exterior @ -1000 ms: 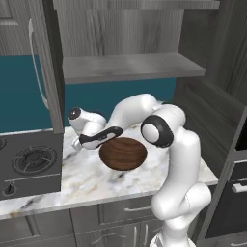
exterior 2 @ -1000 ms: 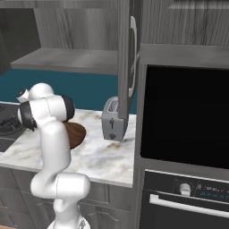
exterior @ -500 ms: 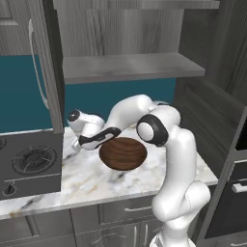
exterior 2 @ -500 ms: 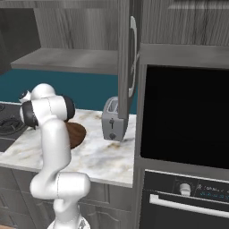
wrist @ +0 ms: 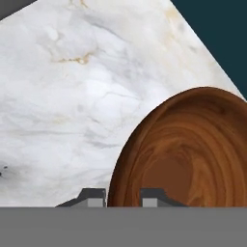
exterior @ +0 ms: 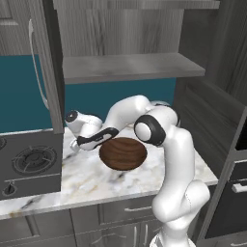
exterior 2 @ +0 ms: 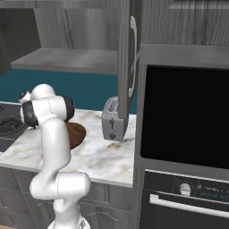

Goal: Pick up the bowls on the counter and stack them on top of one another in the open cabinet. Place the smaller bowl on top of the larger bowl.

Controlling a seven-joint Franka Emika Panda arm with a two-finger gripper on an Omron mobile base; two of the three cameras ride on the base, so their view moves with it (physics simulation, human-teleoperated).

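White marble counter [exterior: 91, 181] holds the larger bowl [exterior: 123, 153]; the open claw [wrist: 123, 197] is lined up over the bowl's rim [wrist: 116, 185], one finger above the bowl and one above the counter; the white arm [exterior: 159, 130] bends low and reaches left over the counter.

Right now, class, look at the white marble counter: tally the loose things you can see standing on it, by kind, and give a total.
Wooden bowl: 1
Toaster: 1
Total on the counter: 2
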